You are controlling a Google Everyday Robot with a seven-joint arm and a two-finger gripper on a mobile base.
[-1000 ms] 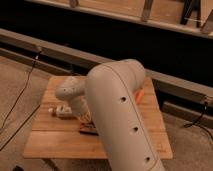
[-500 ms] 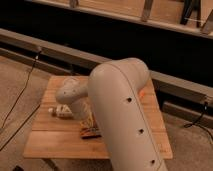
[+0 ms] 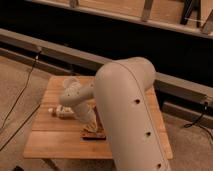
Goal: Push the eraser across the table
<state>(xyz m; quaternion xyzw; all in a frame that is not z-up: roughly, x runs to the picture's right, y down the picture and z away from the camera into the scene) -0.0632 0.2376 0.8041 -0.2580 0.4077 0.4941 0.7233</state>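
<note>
Hand held low at the dark eraser, near the front edge of the counter.

Nearest the camera, the thick cream-coloured arm segment (image 3: pixel 132 115) fills the right foreground and hides the right part of the small rectangular light-wood plank counter (image 3: pixel 45 145). Just past the counter's bare front strip, the flat dark oblong eraser (image 3: pixel 93 135) lies flat on the wood, about mid-width of the visible top, with its right end close against the arm segment. The hand (image 3: pixel 89 119) sits directly behind and above the eraser, angled down toward it. Whether it touches the eraser cannot be told, but it is shut. Further back on the left, a white bottle-like object (image 3: pixel 59 111) lies on its side near the hand. Beyond the counter, a black cable (image 3: pixel 24 87) trails over the grey floor (image 3: pixel 15 75) in front of a long grey rail (image 3: pixel 60 50).
</note>
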